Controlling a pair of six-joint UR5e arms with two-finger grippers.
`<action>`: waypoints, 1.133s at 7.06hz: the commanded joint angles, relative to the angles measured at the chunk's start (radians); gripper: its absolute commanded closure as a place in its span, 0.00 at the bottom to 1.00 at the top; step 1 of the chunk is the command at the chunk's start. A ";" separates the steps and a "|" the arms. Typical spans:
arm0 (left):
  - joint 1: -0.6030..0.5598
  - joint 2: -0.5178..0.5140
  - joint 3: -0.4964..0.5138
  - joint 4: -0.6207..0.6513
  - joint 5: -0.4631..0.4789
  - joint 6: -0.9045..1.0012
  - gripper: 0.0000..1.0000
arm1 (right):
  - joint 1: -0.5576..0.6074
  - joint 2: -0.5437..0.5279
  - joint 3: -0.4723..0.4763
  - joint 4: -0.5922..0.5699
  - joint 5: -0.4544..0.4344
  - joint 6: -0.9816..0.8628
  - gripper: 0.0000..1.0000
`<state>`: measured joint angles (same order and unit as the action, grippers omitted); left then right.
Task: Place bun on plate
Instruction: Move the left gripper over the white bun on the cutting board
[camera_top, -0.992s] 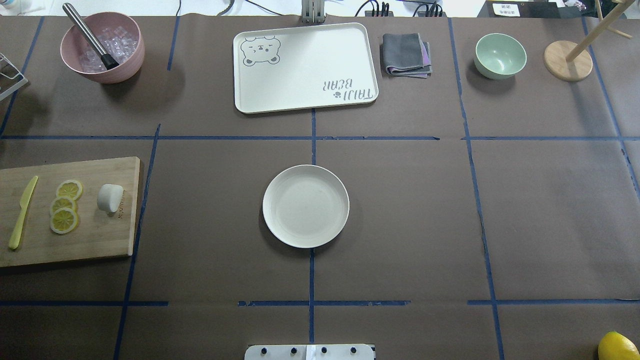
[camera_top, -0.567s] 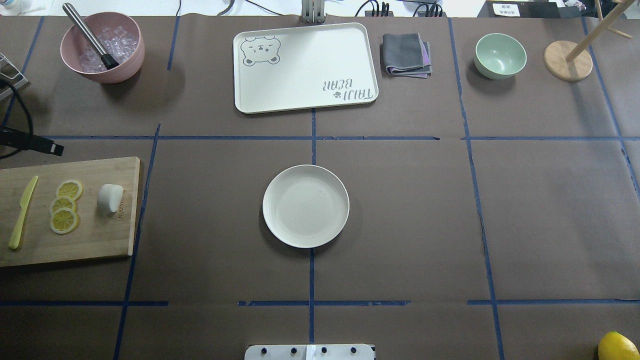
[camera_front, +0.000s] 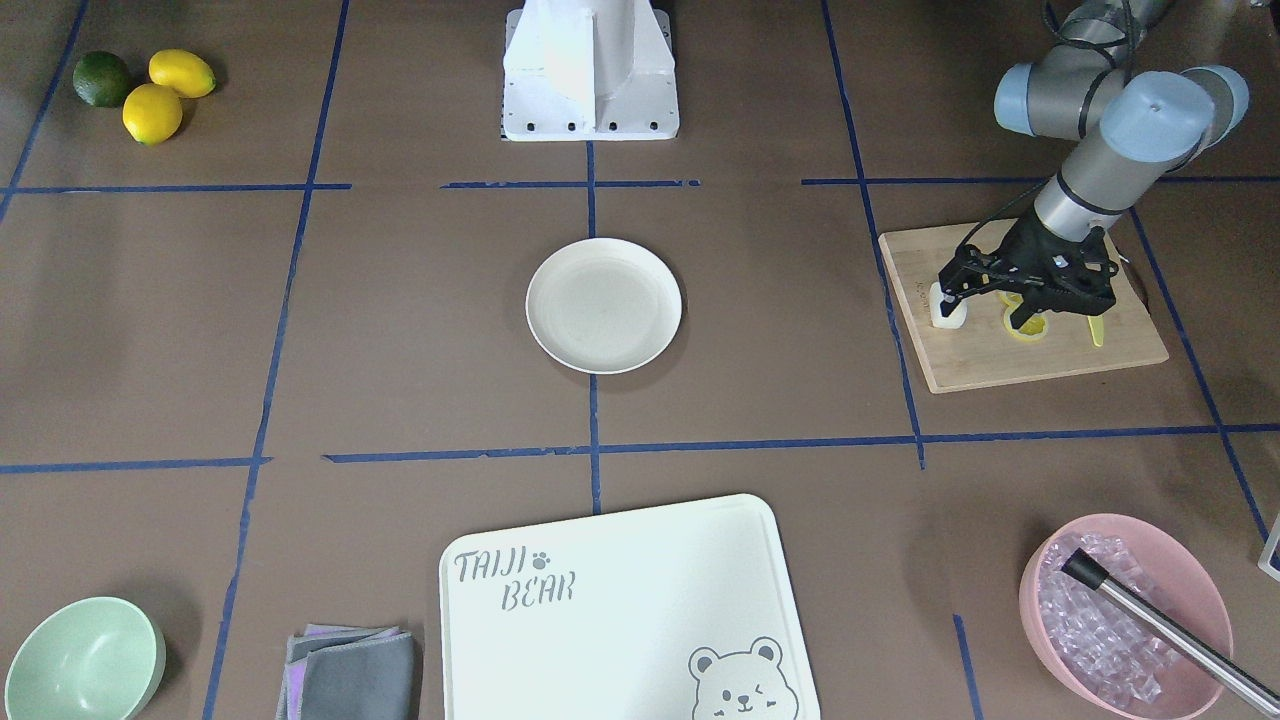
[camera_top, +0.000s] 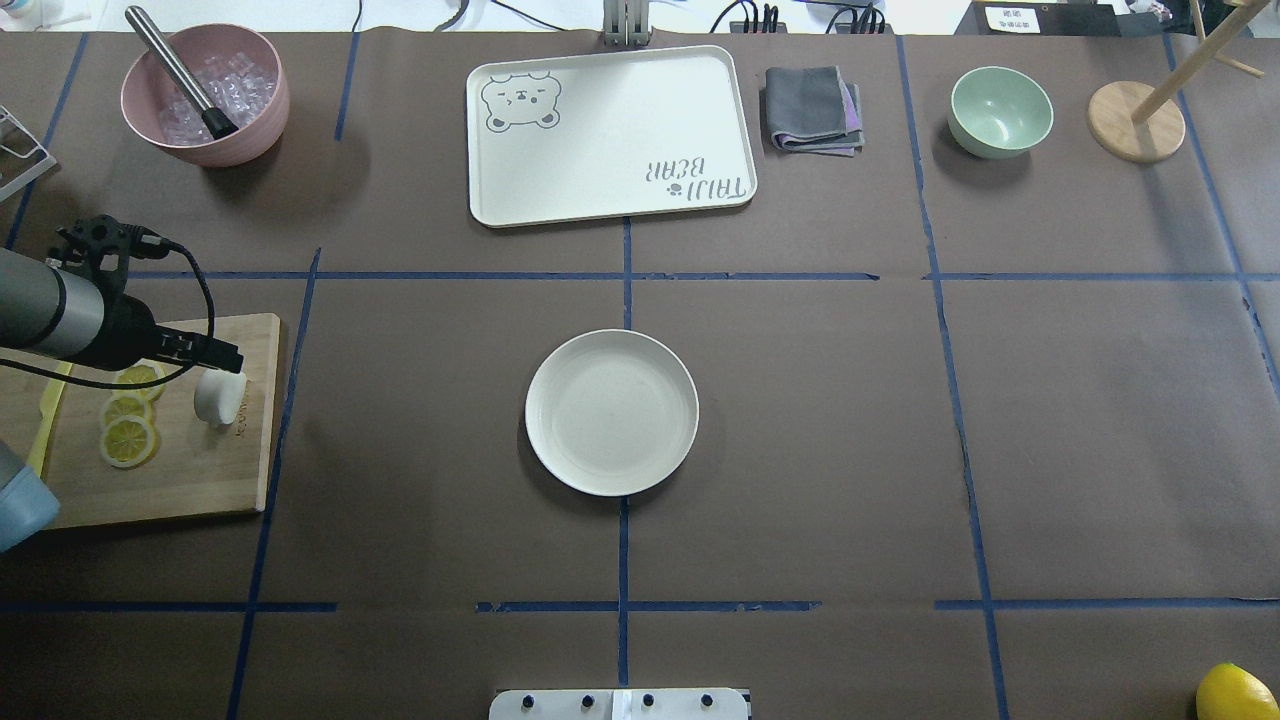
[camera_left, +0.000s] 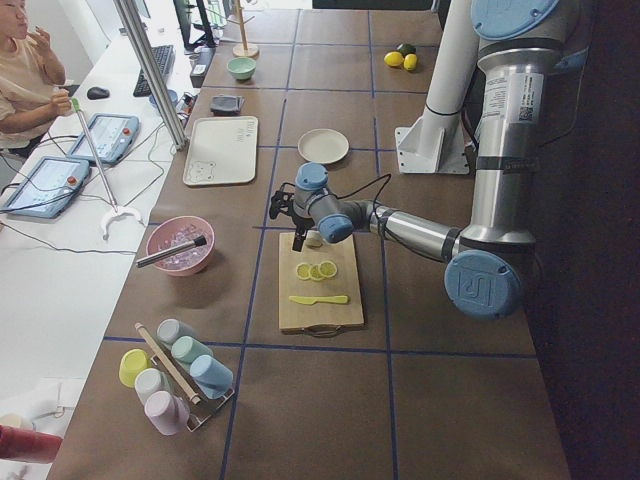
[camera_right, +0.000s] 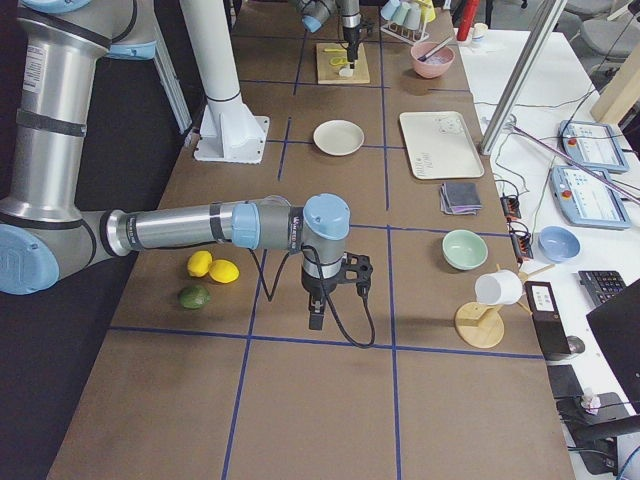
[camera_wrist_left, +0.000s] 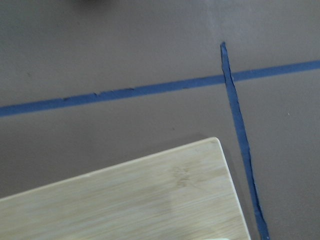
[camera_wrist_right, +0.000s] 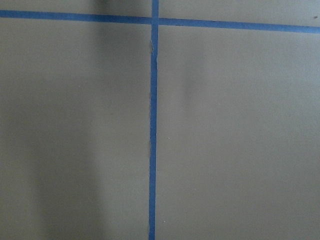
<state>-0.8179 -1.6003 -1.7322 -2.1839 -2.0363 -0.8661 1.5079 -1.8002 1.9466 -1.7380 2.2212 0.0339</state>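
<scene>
The bun (camera_top: 220, 397) is a small white lump on the wooden cutting board (camera_top: 190, 480) at the table's left, beside several lemon slices (camera_top: 128, 440). My left gripper (camera_front: 985, 300) hovers over the board, open. One finger (camera_front: 943, 288) stands just above the bun (camera_front: 946, 310) and the other is toward the board's far edge, clear of the lemon slices (camera_front: 1026, 328). The round cream plate (camera_top: 611, 412) sits bare at the table's middle, well away from the board. My right gripper (camera_right: 315, 320) shows only in the exterior right view, low over the table, and it is open.
A pink bowl of ice with a metal tool (camera_top: 205, 95), a bear-printed tray (camera_top: 610, 135), a folded cloth (camera_top: 812, 108), a green bowl (camera_top: 1000, 110) and a wooden stand (camera_top: 1135, 120) line the far edge. Lemons and a lime (camera_front: 150, 85) lie near the robot's base.
My left arm has come in from the left edge. It was out of view, then only its cable and a black gripper finger showed, and now its gripper is over the board by the bun.
</scene>
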 joint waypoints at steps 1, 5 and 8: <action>0.040 -0.001 -0.001 0.015 0.039 -0.027 0.00 | 0.000 -0.002 0.000 0.000 0.000 0.000 0.00; 0.055 0.000 -0.001 0.039 0.041 -0.027 0.57 | 0.000 -0.002 -0.003 0.000 0.000 0.000 0.00; 0.056 0.000 -0.015 0.039 0.038 -0.025 0.74 | 0.000 0.001 -0.003 0.000 -0.001 0.000 0.00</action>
<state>-0.7618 -1.5999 -1.7402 -2.1452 -1.9975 -0.8925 1.5079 -1.8010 1.9436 -1.7380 2.2209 0.0337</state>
